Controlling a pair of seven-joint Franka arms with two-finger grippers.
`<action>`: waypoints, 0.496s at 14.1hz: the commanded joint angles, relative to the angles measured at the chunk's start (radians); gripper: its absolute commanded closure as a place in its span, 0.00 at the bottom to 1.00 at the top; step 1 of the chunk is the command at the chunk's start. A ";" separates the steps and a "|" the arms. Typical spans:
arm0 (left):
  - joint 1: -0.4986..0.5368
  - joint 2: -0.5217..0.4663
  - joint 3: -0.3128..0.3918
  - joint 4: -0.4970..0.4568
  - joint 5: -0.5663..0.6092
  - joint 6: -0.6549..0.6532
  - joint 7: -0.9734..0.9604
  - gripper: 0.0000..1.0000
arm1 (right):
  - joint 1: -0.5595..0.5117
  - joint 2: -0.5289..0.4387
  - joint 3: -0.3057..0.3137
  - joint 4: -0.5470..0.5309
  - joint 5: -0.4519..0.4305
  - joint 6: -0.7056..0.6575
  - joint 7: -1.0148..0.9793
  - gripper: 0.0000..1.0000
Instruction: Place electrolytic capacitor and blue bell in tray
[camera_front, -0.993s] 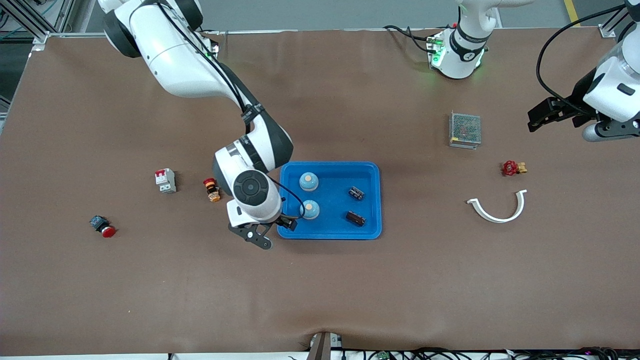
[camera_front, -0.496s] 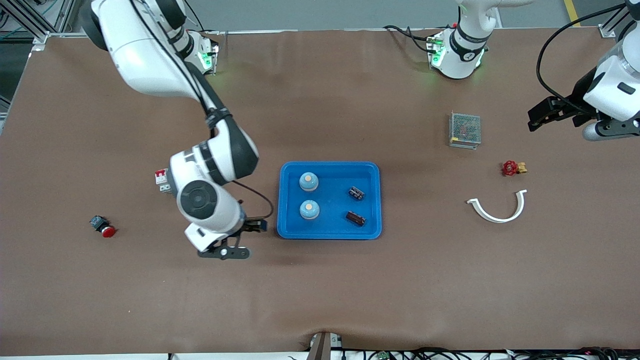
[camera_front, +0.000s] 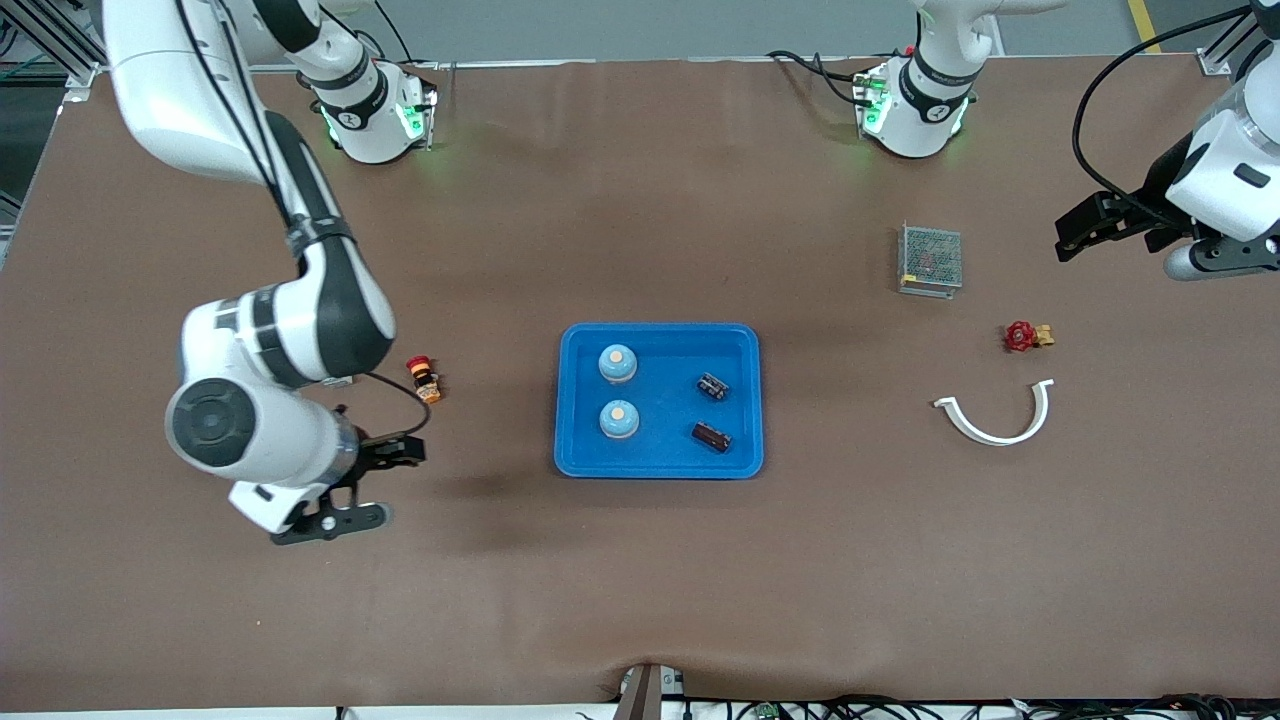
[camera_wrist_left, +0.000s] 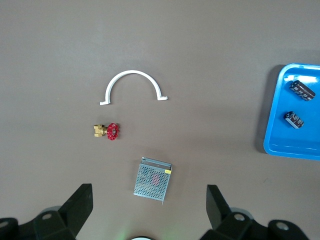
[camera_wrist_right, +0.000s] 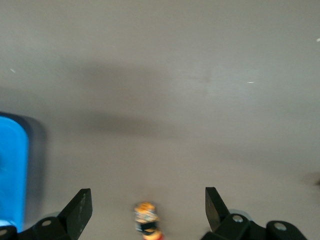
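**Tray loaded, both arms clear**

The bright blue, shallow rectangular plastic tray (camera_front: 658, 462) lies near the middle of the brown tabletop (camera_front: 640, 580). Inside it sit two pale blue dome-shaped bells with tan buttons on top (camera_front: 617, 363) (camera_front: 619, 419), side by side along the edge toward the right arm's end, and two dark cylindrical electrolytic capacitors (camera_front: 712, 386) (camera_front: 711, 436) along the edge toward the left arm's end. None of the four touches another.

The right end effector (camera_front: 372, 484) hangs over bare tabletop, well apart from the tray toward the right arm's end, with its fingers spread wide and nothing between them; its wrist view shows only the tabletop, a sliver of blue tray and a small red-and-orange push-button switch (camera_front: 424, 379). The left end effector (camera_wrist_left: 150, 210) waits raised over the left arm's end of the table, also wide open and empty, looking down on a perforated metal box (camera_wrist_left: 153, 180), a red-handled brass valve (camera_wrist_left: 107, 131) and a white curved plastic clip (camera_wrist_left: 133, 86).

Judged from how things lie, the placing step looks finished: the named items are all in the tray and neither arm holds anything. No further capacitor or bell shows on the tabletop. What remains, most likely, is only for the right arm to pull clear to a rest pose, which calls for keeping above the switch and away from the tray rim.
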 joint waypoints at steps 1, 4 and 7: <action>0.005 -0.013 -0.006 -0.001 0.001 -0.015 0.000 0.00 | -0.088 -0.028 0.020 -0.024 0.014 -0.033 -0.142 0.00; 0.005 -0.013 -0.006 -0.001 0.001 -0.016 0.000 0.00 | -0.159 -0.028 0.014 -0.030 0.014 -0.090 -0.226 0.00; 0.005 -0.014 -0.006 -0.001 0.001 -0.021 0.001 0.00 | -0.204 -0.044 -0.039 -0.097 0.014 -0.093 -0.245 0.00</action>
